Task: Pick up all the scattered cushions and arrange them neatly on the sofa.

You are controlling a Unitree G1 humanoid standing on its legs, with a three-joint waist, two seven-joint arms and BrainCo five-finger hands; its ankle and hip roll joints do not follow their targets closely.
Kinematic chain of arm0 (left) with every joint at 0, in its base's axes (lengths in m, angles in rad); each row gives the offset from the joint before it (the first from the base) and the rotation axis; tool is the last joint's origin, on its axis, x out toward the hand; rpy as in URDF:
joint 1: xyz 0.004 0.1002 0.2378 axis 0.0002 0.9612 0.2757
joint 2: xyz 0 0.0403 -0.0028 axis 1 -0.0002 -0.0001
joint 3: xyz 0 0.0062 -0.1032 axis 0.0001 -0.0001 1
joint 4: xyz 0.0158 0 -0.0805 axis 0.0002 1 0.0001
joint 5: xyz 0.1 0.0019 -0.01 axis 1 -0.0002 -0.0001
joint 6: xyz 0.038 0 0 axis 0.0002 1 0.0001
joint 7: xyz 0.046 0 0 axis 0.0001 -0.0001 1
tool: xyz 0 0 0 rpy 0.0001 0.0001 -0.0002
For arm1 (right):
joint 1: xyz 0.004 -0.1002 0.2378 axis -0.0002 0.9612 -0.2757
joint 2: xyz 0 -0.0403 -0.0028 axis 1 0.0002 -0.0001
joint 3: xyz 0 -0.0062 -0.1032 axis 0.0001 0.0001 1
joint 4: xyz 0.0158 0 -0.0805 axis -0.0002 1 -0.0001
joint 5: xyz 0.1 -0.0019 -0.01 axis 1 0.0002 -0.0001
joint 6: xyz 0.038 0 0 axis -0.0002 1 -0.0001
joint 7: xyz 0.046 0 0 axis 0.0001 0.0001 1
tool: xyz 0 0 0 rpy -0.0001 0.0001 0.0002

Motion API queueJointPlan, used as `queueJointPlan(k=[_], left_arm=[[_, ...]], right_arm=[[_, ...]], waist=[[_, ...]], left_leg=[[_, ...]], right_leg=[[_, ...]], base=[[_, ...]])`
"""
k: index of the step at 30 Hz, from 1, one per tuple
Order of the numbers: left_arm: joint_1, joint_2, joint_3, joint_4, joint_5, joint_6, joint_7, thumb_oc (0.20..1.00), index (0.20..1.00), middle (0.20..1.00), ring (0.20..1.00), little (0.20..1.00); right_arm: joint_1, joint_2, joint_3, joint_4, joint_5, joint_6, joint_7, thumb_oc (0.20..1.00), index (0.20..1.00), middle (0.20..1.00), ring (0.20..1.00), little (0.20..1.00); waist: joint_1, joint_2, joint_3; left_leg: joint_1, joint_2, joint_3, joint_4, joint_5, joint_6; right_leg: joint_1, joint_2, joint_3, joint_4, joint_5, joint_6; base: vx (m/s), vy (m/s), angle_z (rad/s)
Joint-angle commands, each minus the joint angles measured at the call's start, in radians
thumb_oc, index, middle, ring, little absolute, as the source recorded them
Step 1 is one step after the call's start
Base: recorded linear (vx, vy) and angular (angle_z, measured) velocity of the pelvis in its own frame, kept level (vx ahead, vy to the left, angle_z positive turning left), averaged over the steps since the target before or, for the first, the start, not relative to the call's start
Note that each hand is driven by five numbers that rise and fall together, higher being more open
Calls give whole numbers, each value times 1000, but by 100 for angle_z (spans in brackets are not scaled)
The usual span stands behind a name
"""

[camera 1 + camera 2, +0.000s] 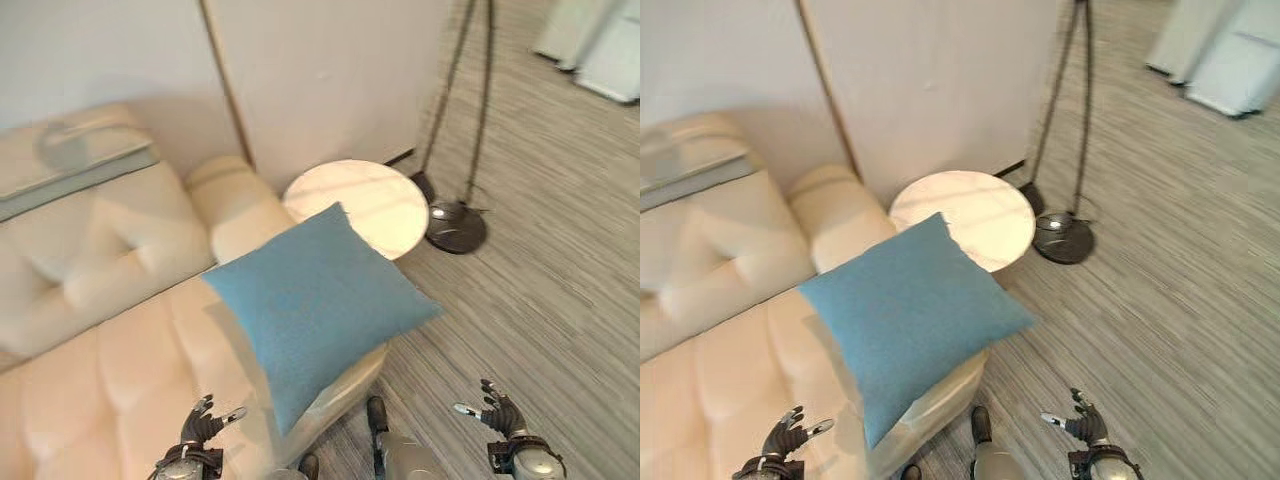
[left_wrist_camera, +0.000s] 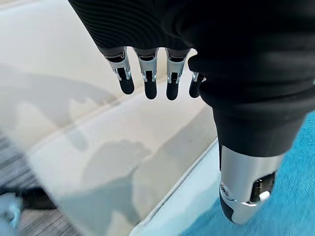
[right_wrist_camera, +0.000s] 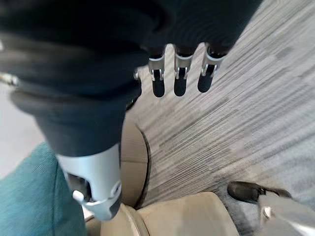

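Left eye view: the blue cushion (image 1: 318, 305) lies on the near end of the cream sofa (image 1: 110, 330), one corner hanging past the seat edge, ahead of both hands and between them. The left hand (image 1: 200, 428) sits low over the sofa seat, just left of the cushion's lower corner, fingers straight and spread, holding nothing; its own wrist view shows the same relaxed fingers (image 2: 147, 78) above the pale seat with blue fabric close by the thumb. The right hand (image 1: 505, 418) hangs over the striped grey floor (image 1: 560, 260), well apart from the cushion, fingers extended and empty. Beyond the cushion stands a round white side table (image 1: 375, 200), touching or just beside the sofa arm, with a floor lamp base (image 1: 457, 227) further right
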State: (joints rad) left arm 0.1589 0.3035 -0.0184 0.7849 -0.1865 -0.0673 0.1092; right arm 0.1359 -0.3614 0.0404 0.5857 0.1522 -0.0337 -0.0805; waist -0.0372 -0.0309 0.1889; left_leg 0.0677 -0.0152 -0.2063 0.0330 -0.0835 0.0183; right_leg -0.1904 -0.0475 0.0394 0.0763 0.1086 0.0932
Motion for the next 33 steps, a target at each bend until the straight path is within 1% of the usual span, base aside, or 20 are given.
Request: queueJointPlan(k=[1,5,6,8,11,12,13,14,15,17,20,22,24,25,26,29,30,31,32,33], left_arm=[[-27,57,14,-59,-41,-36,5,1000,1000,1000,1000,1000],[-32,66,15,-72,-46,-40,9,1000,1000,1000,1000,1000],[-50,83,17,-109,-57,-51,22,1000,1000,1000,1000,1000],[-60,89,16,-128,-62,-55,32,1000,1000,1000,1000,1000],[-82,100,13,-154,-88,-63,35,1000,1000,1000,1000,1000],[-97,105,9,-151,-101,-66,34,1000,1000,1000,1000,1000],[-97,105,9,-151,-101,-66,34,1000,1000,1000,1000,1000],[-116,111,-1,-162,-116,-67,31,1000,1000,1000,1000,1000],[-117,111,-1,-162,-116,-67,31,1000,1000,1000,1000,1000],[-141,113,-13,-165,-133,-66,25,1000,1000,1000,1000,1000],[-194,120,-55,-168,-140,-68,25,1000,1000,1000,1000,1000],[-217,122,-74,-175,-140,-70,26,1000,1000,1000,1000,1000],[-300,122,-132,-184,-137,-74,42,1000,1000,1000,1000,1000],[-301,122,-131,-183,-137,-74,42,1000,1000,1000,1000,1000],[-402,119,-187,-157,-145,-83,66,1000,1000,1000,1000,1000],[-608,110,-273,-41,-166,-93,113,1000,1000,1000,1000,1000],[-610,110,-273,-40,-166,-94,113,1000,1000,1000,1000,1000],[-690,101,-306,3,-173,-96,128,1000,1000,1000,1000,1000],[-841,63,-372,83,-190,-94,156,1000,1000,1000,1000,1000],[-897,40,-395,117,-201,-93,162,1000,1000,1000,1000,1000]], right_arm=[[-20,-47,-62,-90,47,-43,-14,1000,1000,1000,1000,1000],[-26,-76,-83,-113,52,-51,-19,1000,1000,1000,1000,1000],[-54,-122,-113,-151,62,-61,-43,1000,1000,1000,1000,1000],[-71,-140,-122,-159,72,-67,-55,1000,1000,1000,1000,1000],[-104,-189,-119,-175,84,-61,-55,1000,1000,1000,1000,1000],[-132,-219,-102,-171,86,-57,-48,1000,1000,1000,1000,1000],[-133,-219,-101,-170,86,-57,-48,1000,1000,1000,1000,1000],[-157,-254,-81,-165,75,-49,-41,1000,1000,1000,1000,1000],[-159,-255,-80,-163,76,-50,-40,1000,1000,1000,1000,1000],[-197,-290,-49,-151,51,-39,-36,1000,1000,1000,1000,1000],[-293,-315,36,-85,32,-17,-27,1000,1000,1000,1000,1000],[-327,-311,66,-54,36,-11,-25,1000,1000,1000,1000,1000],[-451,-281,149,39,64,1,-27,1000,1000,1000,1000,1000],[-452,-281,150,40,64,0,-27,1000,1000,1000,1000,1000],[-597,-250,225,125,83,6,-40,1000,1000,1000,1000,1000],[-837,-176,336,276,125,14,-64,1000,1000,1000,1000,1000],[-838,-176,336,277,126,14,-63,1000,1000,1000,1000,1000],[-908,-138,368,327,146,14,-69,1000,1000,1000,1000,1000],[-1007,-51,408,390,214,14,-82,1000,1000,1000,1000,1000],[-1036,-12,415,401,262,6,-84,1000,1000,1000,1000,1000]], waist=[[-9,-21,-32],[-13,-18,-36],[-10,-14,-40],[-12,-13,-39],[-10,-16,-38],[-7,-20,-35],[-7,-20,-34],[-5,-24,-30],[-6,-24,-29],[-5,-24,-24],[7,-24,-18],[8,-25,-12],[18,-18,11],[17,-18,12],[24,-16,36],[29,-12,64],[29,-12,65],[29,-12,76],[29,-8,102],[28,-4,116]], left_leg=[[-29,-14,82,60,-33,-63],[-30,7,74,52,-24,-83],[-41,32,87,41,-9,-102],[-49,43,100,41,-2,-108],[-62,70,163,34,6,-116],[-68,83,205,32,15,-119],[-68,83,205,32,15,-119],[-79,100,262,30,28,-120],[-80,100,261,30,28,-120],[-89,116,308,20,42,-124],[-83,127,337,-20,63,-133],[-89,130,342,-28,71,-134],[-118,134,354,-51,97,-139],[-119,134,354,-51,97,-139],[-153,133,361,-63,113,-140],[-201,132,365,-76,135,-144],[-201,132,366,-76,136,-144],[-219,131,367,-76,143,-145],[-245,128,363,-78,157,-147],[-257,128,360,-79,164,-148]], right_leg=[[42,-25,-29,-2,-74,41],[59,-21,-67,-1,-95,29],[76,-21,-116,-2,-121,14],[83,-24,-138,-3,-131,11],[97,-29,-182,-9,-147,1],[109,-30,-206,-19,-151,-4],[109,-30,-207,-19,-151,-4],[114,-33,-235,-25,-158,-8],[114,-33,-236,-26,-158,-8],[116,-34,-260,-27,-165,-13],[110,-24,-278,-31,-169,-17],[101,-23,-282,-31,-169,-18],[55,-23,-287,-31,-158,-19],[54,-23,-287,-31,-158,-19],[9,-23,-283,-31,-142,-16],[-55,-20,-268,-26,-119,-9],[-56,-20,-267,-25,-119,-9],[-74,-20,-263,-23,-112,-6],[-97,-22,-258,-20,-101,-1],[-107,-24,-257,-17,-99,0]], base=[[162,-242,45],[114,-187,66],[130,-232,53],[93,-163,63],[70,-116,56],[77,-116,46],[73,-144,62],[24,-71,54],[30,-102,78],[32,-75,58],[59,-100,43],[-31,-54,36],[-75,-25,25],[-122,-7,2],[-151,3,-6],[-144,14,-18],[-80,10,-13],[-96,3,-3],[-117,16,-1],[-80,15,2]])
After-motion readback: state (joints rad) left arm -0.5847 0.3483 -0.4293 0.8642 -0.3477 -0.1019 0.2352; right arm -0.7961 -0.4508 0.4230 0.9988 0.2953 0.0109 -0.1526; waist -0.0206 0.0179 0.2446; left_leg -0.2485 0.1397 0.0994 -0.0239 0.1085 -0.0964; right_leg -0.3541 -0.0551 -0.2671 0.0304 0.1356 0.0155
